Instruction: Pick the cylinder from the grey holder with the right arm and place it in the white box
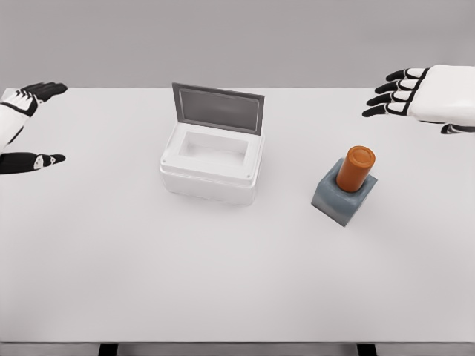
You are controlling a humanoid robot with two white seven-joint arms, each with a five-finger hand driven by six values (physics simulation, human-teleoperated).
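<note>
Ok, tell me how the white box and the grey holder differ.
The white box is larger and white; the grey holder is a smaller blue-grey block. The box is open, its grey lid raised and its cavity empty; the holder has the orange cylinder standing upright in it. Both sit on the white table, untouched by either hand.

Orange cylinder (355, 168) upright in grey holder (343, 196), right of open white box (212, 165)

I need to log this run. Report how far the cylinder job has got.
Done: only that the white box stands with its lid up. In hand: nothing; the right hand hovers open, apart from the orange cylinder, which sits in the grey holder. Left: grasp, carry, place.
</note>
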